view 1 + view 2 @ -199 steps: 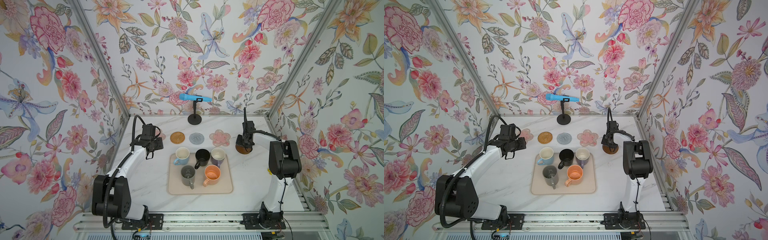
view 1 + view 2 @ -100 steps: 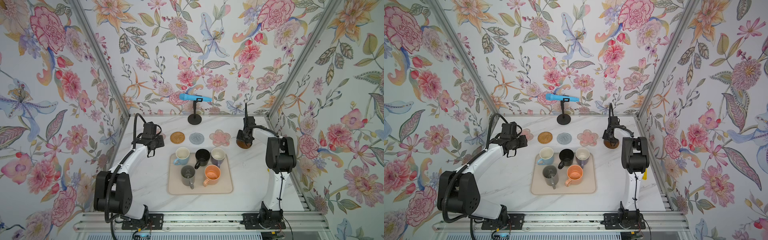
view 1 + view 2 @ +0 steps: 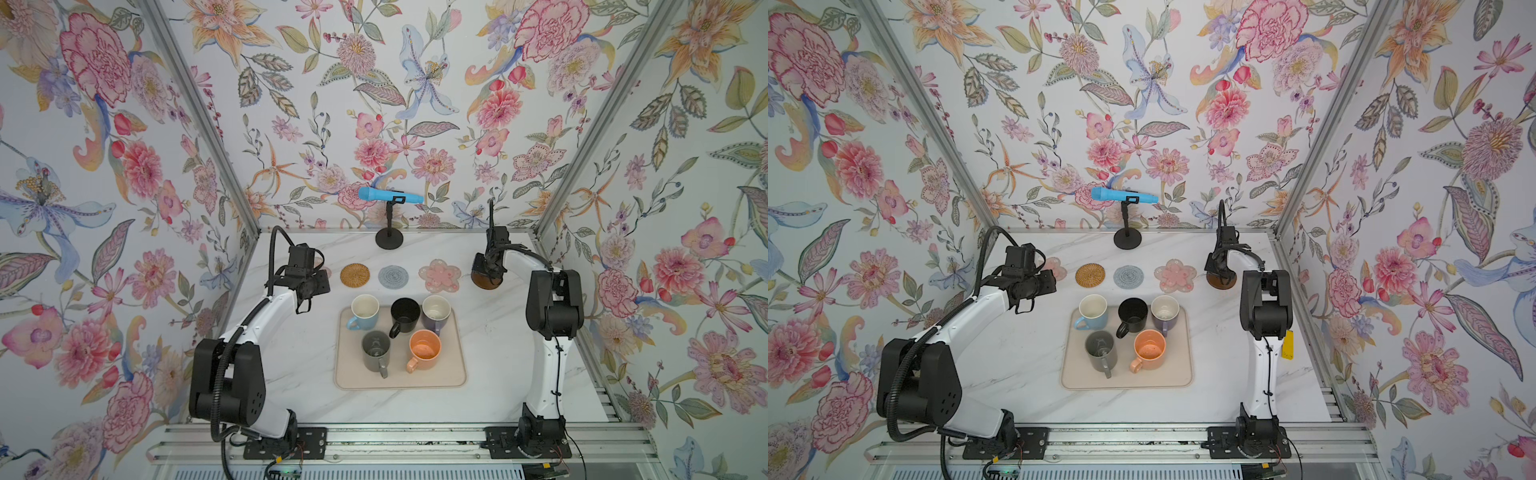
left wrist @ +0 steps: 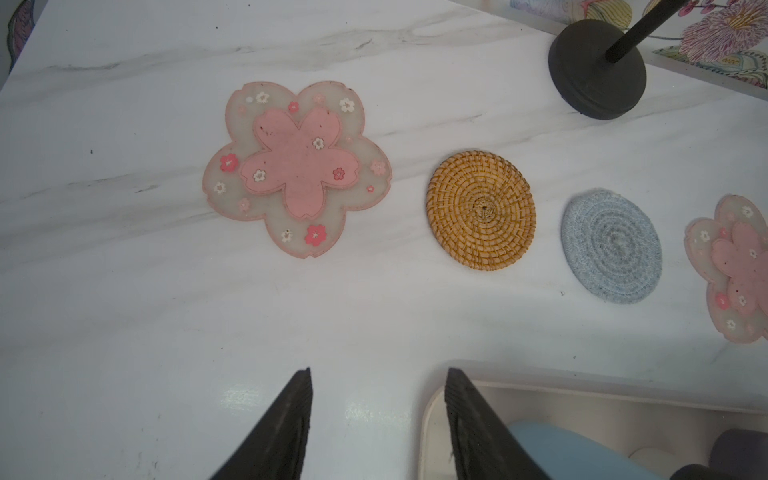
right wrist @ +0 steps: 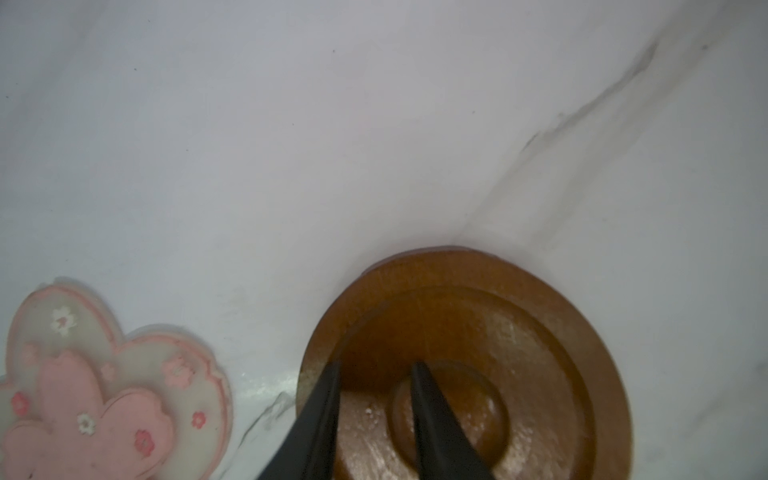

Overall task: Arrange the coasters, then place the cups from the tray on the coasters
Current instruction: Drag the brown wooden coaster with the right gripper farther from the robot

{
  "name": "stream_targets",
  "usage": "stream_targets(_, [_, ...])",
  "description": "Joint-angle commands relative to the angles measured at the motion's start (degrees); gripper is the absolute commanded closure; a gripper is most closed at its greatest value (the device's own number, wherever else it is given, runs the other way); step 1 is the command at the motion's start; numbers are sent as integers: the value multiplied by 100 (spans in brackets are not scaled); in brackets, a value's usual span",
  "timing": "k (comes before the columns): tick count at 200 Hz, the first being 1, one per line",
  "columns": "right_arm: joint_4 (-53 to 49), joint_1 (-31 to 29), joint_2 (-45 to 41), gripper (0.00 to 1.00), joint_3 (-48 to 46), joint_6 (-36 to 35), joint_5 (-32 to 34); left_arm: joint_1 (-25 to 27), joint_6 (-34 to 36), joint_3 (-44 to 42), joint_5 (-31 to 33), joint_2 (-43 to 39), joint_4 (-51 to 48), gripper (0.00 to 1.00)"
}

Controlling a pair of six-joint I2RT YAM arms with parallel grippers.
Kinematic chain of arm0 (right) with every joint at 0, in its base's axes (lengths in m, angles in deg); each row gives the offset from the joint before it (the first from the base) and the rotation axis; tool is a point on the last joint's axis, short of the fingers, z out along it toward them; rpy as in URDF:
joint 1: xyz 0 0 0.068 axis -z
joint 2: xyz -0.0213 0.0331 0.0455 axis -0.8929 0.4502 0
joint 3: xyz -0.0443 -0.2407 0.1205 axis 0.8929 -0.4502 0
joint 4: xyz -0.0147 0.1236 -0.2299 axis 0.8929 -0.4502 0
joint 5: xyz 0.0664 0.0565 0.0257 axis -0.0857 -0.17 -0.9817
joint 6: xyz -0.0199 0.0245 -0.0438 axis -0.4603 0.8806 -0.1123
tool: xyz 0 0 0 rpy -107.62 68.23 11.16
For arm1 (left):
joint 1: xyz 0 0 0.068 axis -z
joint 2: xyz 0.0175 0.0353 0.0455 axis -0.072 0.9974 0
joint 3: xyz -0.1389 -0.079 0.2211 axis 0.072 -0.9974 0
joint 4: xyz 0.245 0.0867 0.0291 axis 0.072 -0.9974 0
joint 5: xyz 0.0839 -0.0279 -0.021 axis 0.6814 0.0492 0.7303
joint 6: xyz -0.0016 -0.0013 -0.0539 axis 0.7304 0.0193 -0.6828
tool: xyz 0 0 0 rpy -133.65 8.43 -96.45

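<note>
1. The left gripper [image 4: 378, 372], jaws apart and empty, is edging toward the tray [image 3: 399, 382], which is still holding all five cups [image 3: 405, 311].
2. The right gripper [image 5: 376, 365], jaws narrowly parted and gripping nothing, is pressing on the dark brown coaster [image 5: 540, 353] and nudging it rearward into line with the other coasters [image 3: 392, 276]. The arranging is probably nearing its end.

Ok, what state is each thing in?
brown coaster, empty.
rattan coaster, empty.
grey-blue coaster, empty.
pink coaster beside rattan, empty.
pink coaster beside brown, empty.
blue cup, upright.
black cup, upright.
purple cup, upright.
grey cup, upright.
orange cup, upright.
tray, holding all five cups.
left claw, open, empty.
right claw, slightly open over brown coaster.
</note>
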Motion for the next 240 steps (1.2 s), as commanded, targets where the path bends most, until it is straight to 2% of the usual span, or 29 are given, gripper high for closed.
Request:
stream_targets(1, [-419,30,313,69,20,-59,-43,63,-56,203,-20,104,32,45])
stream_targets(55, [-430,45,224,69,-120,-39,-68,83,-58,256,-20,168,42,45])
stream_targets(164, [-424,128,447,70,213,72,-257,124,-59,375,-14,148,-18,45])
stream_targets(240, [-417,59,78,68,-223,63,-309,153,-76,343,-20,103,1,45])
